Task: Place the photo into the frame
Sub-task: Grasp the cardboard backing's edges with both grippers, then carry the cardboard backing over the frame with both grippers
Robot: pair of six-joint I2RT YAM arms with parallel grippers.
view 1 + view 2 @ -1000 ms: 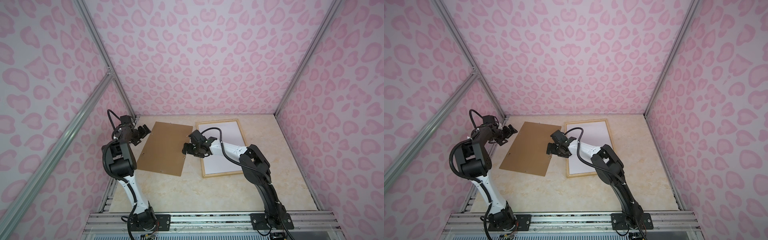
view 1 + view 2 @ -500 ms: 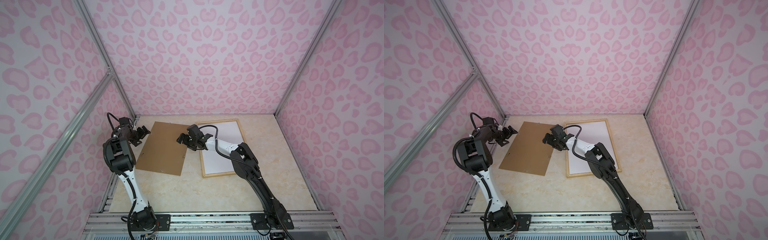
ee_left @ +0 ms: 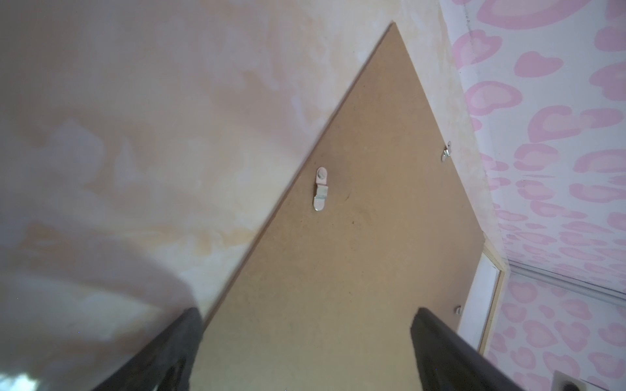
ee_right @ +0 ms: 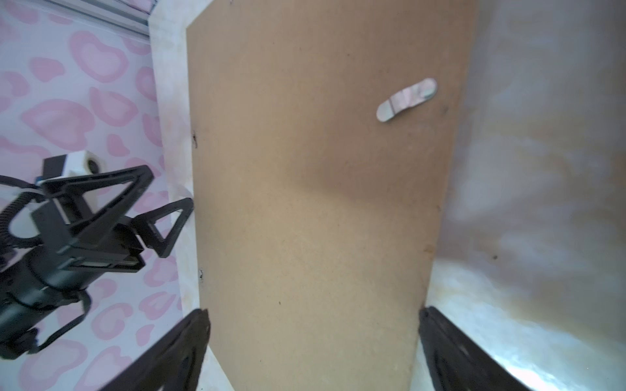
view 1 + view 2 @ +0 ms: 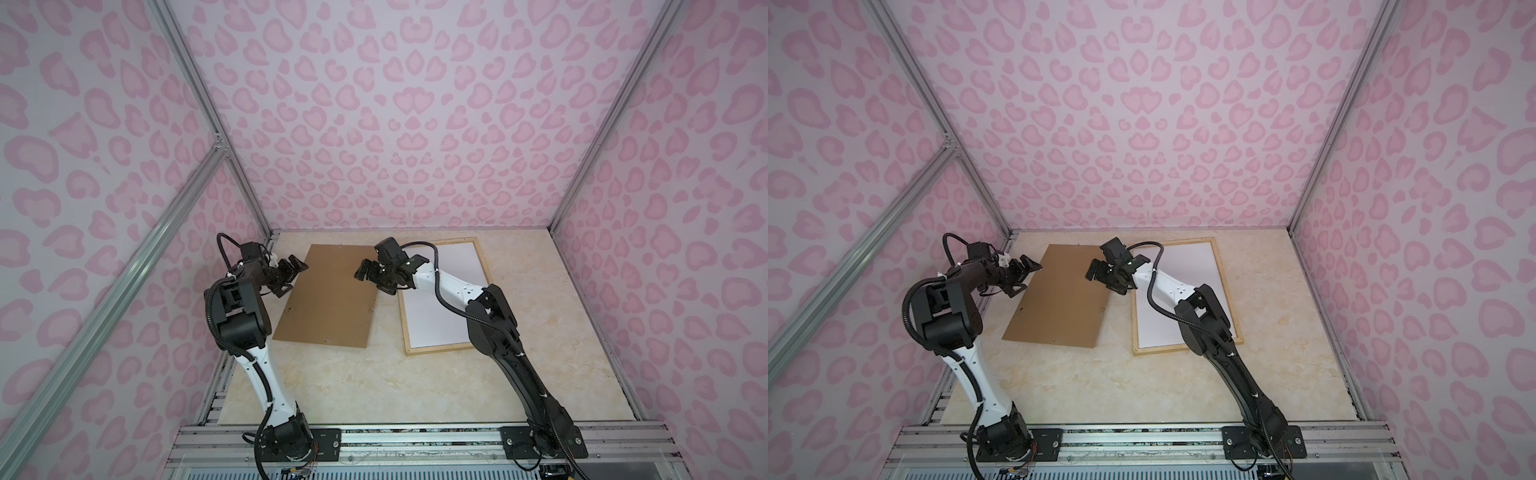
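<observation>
Right side of the bench (image 5: 374, 386): the frame (image 5: 436, 349) lies flat, pale wood strips all round.
Inside the frame: a plain white sheet (image 5: 432, 320) fills it; honestly can't tell if that's the back of the photo.
Backing board (image 5: 328, 295): brown, flat on the bench just left of the frame, metal clips (image 3: 320, 189) facing up.
Change from a second ago: right hand (image 5: 372, 280) has slid off the frame's left strip, up and over to the board's right edge; board has turned slightly counter-clockwise, frame hasn't budged.
Left hand (image 5: 296, 275): fingers spread, nothing in them, hovering at the board's far-left edge, elbow folded high.
Right arm: stretched across the frame, hand wide open and empty too.
</observation>
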